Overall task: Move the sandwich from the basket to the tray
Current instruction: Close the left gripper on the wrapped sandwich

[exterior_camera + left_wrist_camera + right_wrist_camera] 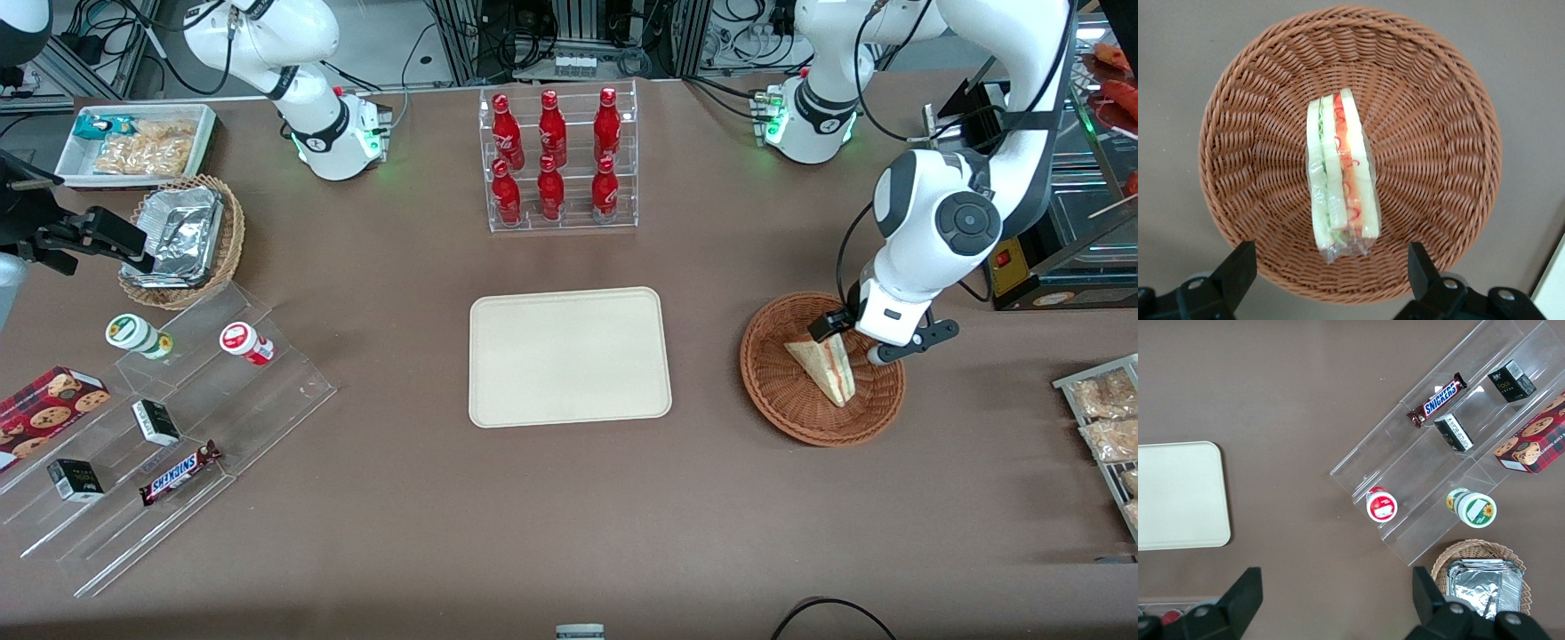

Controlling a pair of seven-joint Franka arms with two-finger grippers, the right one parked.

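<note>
Sandwich (1340, 175) lies in the basket (1445, 133), cut edge up, plastic-wrapped. Gripper (1328, 267) hangs just above it, fingers (1238, 267) wide apart, touching nothing; arm hides part of basket rim in front view. Tray (569, 356) sits well apart, toward table middle.

You've got a clear rack (560, 213) with six red bottles (551, 129) mid-table. Toward the parked arm's end: a white bin (76, 147) of snack packets, a tan wicker basket (233, 233) holding a foil container (180, 236), and a clear stepped shelf (284, 378) with two lidded cups (138, 335), two dark boxes (156, 421), a Snickers bar (180, 472) and a cookie box (44, 404). Bagged snacks (1102, 418) lie toward the working arm's end.
</note>
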